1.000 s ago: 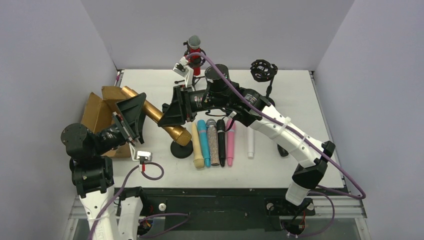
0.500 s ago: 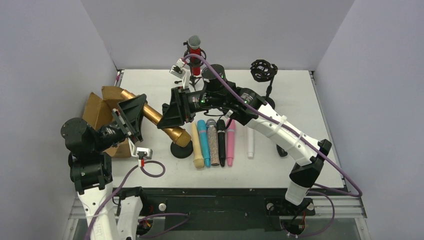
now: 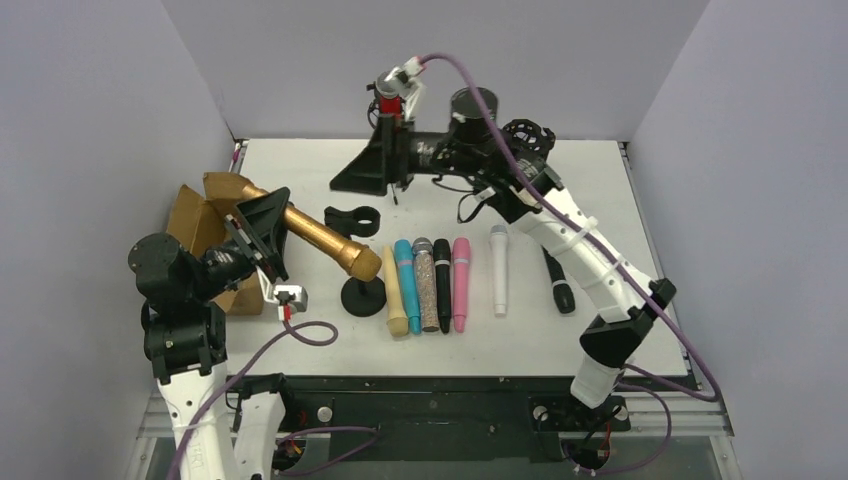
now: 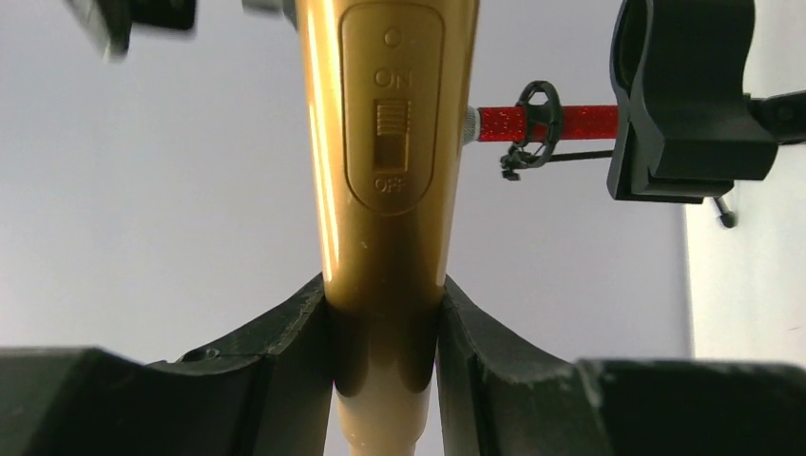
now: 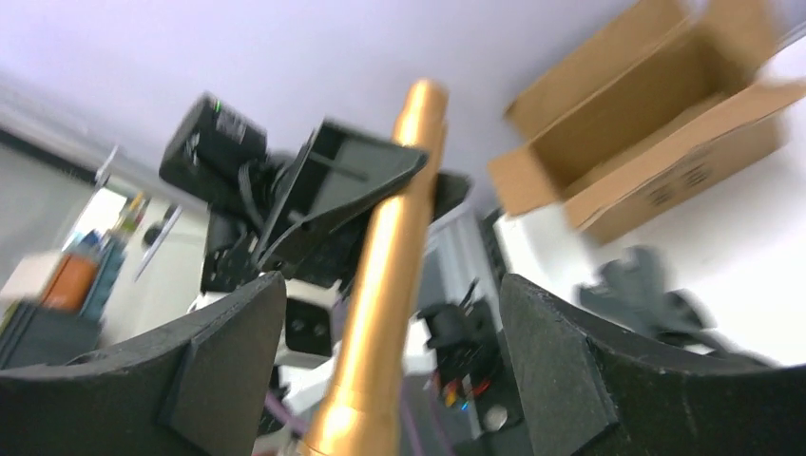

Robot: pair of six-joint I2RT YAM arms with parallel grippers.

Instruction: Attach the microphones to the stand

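Clamping the golden microphone [image 3: 320, 238] near its tail, the left hand [image 4: 383, 294] sits at the lower left of the top view. Both of its fingers press against the gold body just below the on/off switch. The golden microphone slants down to the right, its head above the round base of a black stand [image 3: 362, 298] at mid-frame. Just right of that base, five lie side by side on the tabletop [image 3: 300, 170]: a cream mic [image 3: 394, 292], a teal mic [image 3: 407, 285], a glittery mic [image 3: 426, 288], a black mic [image 3: 442, 285] and a pink mic [image 3: 461, 283]. A white mic [image 3: 499, 270] lies a little apart to their right, and a dark mic [image 3: 558, 285] lies beside the right arm. An open cardboard box [image 3: 195, 225] stands at the left edge, behind the left hand. A black clip [image 4: 684, 95] stands just beside the golden microphone, apart from it. Further back, the right hand [image 5: 392, 285] hangs above the tabletop with its fingers spread wide, gripping nothing, close to the golden microphone. At the rear, a red mic [image 4: 570, 122] sits in its own holder.
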